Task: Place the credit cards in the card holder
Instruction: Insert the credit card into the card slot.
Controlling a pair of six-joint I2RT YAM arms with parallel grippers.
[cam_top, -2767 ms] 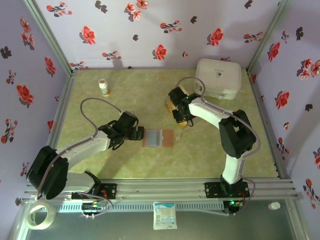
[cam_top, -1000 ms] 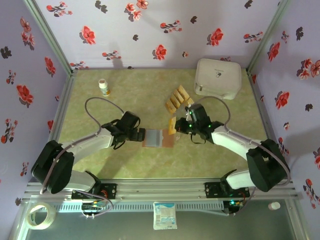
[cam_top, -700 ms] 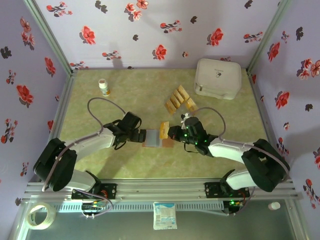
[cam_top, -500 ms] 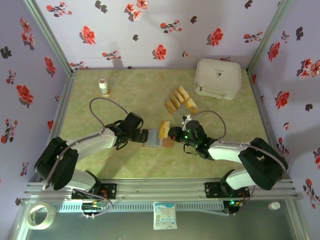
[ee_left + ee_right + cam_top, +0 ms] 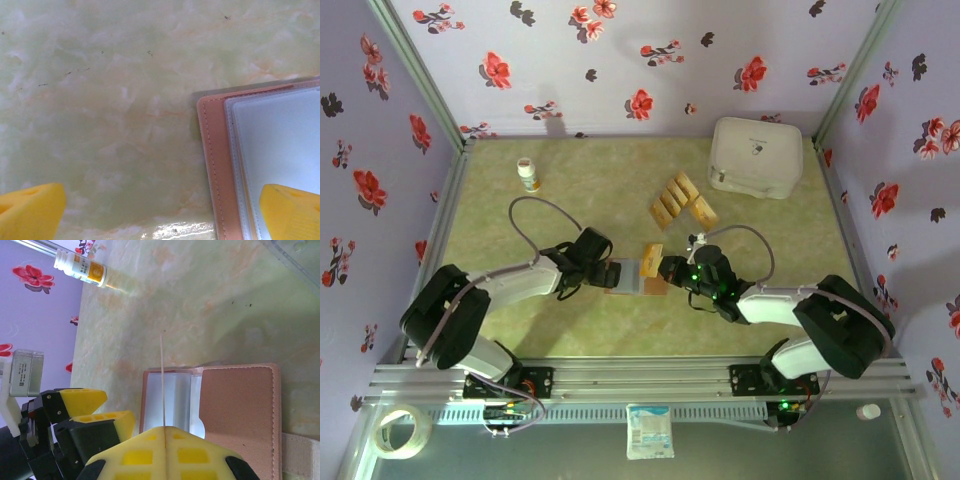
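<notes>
In the last few seconds I have carried one card [image 5: 650,260] from the pile [image 5: 678,198] at the far right over to the holder [image 5: 628,279], which lies open on the table [image 5: 570,200] near the middle; my right end effector [image 5: 164,432] is pinched tight on that card, held edge-on above the holder; my left end effector [image 5: 609,273] has slid up to its left edge, spread wide, one finger over it; sliding the card in looks next
</notes>
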